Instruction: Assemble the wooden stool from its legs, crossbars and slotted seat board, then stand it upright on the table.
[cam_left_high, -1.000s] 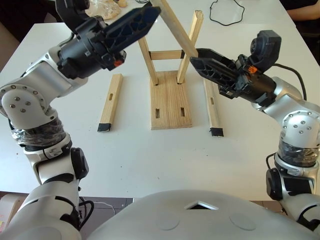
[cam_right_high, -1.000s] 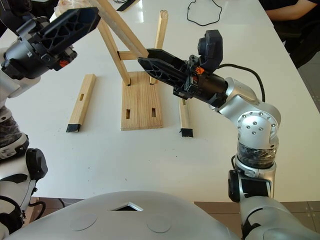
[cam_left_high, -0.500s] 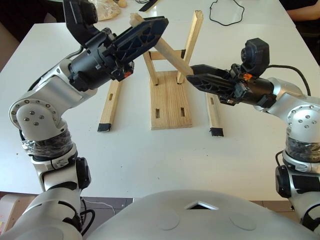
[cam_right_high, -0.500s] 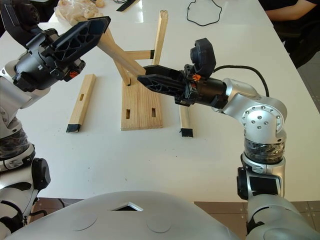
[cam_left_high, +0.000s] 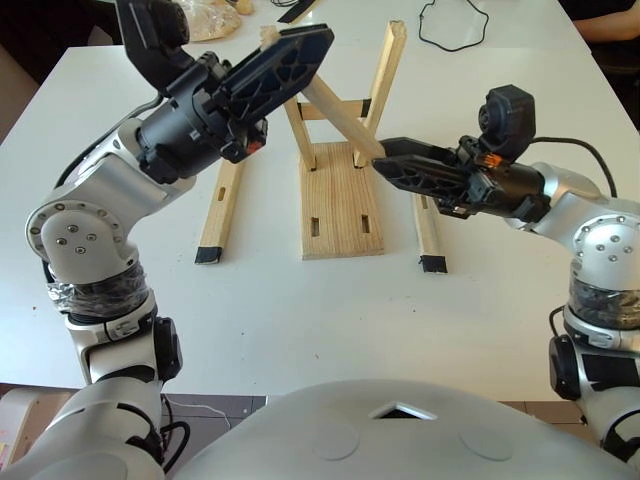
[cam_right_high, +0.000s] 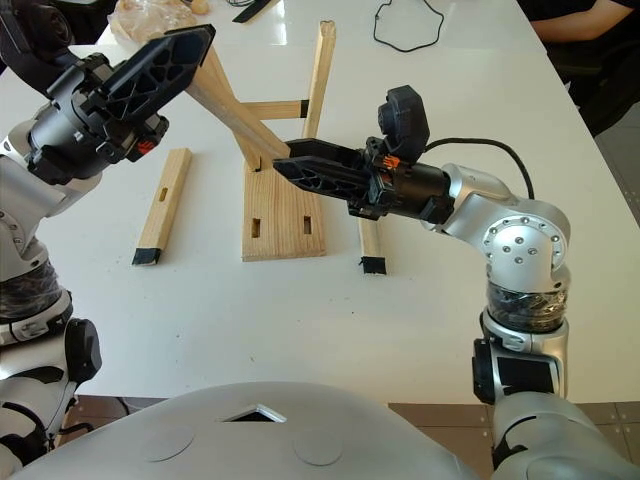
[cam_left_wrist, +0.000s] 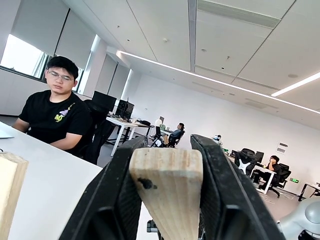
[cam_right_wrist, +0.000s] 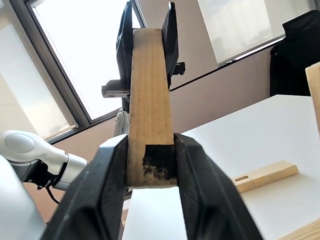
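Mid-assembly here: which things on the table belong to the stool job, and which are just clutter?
Job: held crossbar, left gripper and right gripper shut on it; seat board with two upright legs and crossbar; two loose legs.
Clutter: black cable, plastic bag.

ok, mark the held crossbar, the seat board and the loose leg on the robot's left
held crossbar (cam_left_high: 342, 116), left eye view, bare middle of the shaft.
seat board (cam_left_high: 340, 190), left eye view, bare centre of its face.
loose leg (cam_left_high: 220, 208), left eye view, middle of its length.
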